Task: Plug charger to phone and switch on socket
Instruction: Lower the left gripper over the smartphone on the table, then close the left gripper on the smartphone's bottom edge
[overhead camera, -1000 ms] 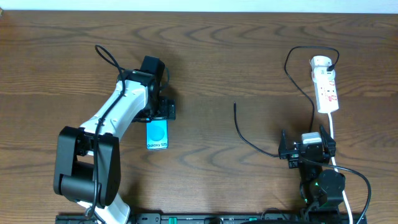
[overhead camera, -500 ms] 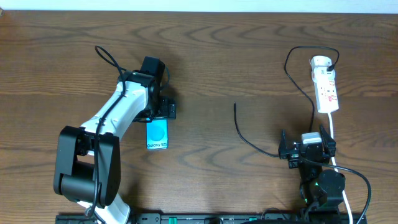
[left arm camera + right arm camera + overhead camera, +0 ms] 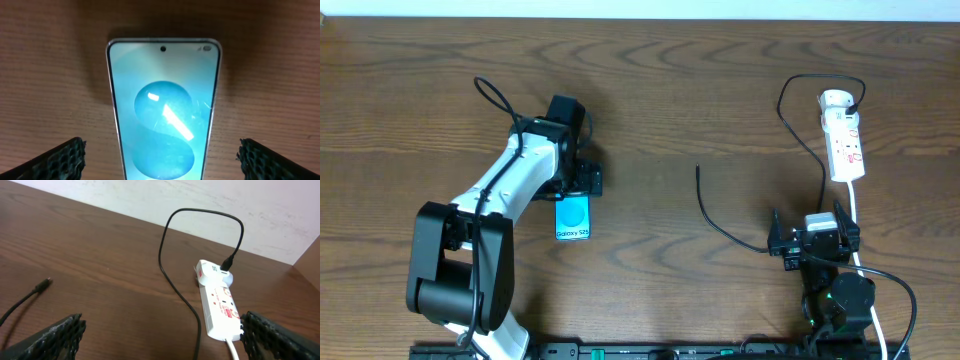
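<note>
The phone [image 3: 574, 217] lies flat on the table with its turquoise screen up. My left gripper [image 3: 572, 182] hovers over its far end, open, and in the left wrist view the phone [image 3: 164, 115] lies between the two black fingertips [image 3: 62, 160] without touching them. The charger cable [image 3: 701, 205] runs from its free tip [image 3: 698, 168] toward my right gripper [image 3: 810, 222], which is open and holds nothing. The cable's black plug [image 3: 229, 264] sits in the white socket [image 3: 217, 305], which lies at the far right [image 3: 844, 140].
A thick white cord [image 3: 855, 215] leads from the socket back past the right arm. The charger cable [image 3: 172, 280] loops across the wood ahead of the right gripper [image 3: 162, 340], with its tip [image 3: 44, 284] to the left. A pale wall edges the table's far side.
The left arm has shifted very slightly over the phone. Nothing else has moved.
</note>
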Robot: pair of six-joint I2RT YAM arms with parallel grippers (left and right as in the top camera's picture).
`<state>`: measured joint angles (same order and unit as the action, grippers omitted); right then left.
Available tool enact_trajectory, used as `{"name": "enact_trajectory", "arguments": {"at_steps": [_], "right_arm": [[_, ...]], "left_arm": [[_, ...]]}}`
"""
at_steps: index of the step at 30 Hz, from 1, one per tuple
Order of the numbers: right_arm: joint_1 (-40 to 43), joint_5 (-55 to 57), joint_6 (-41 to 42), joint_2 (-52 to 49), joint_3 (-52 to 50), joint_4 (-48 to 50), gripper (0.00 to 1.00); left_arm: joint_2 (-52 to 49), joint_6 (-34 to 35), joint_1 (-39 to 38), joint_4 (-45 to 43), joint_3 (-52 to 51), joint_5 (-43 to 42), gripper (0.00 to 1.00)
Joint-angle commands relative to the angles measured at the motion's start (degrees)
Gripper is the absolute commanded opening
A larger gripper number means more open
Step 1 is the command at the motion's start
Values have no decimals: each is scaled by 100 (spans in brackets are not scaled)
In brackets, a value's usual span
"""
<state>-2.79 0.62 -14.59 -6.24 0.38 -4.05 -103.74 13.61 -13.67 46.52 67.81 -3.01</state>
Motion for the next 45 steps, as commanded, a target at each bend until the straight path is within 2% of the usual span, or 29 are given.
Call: {"name": "enact_trajectory", "arguments": {"at_steps": [1,45], "right_arm": [[35,-37,39,17,-7,-28,99],[35,-35,39,17,-7,-26,99]], "left_arm": [[-87,72,9,28,-122,85,98],[-87,175,-50,-319,-678,-85,98]]}}
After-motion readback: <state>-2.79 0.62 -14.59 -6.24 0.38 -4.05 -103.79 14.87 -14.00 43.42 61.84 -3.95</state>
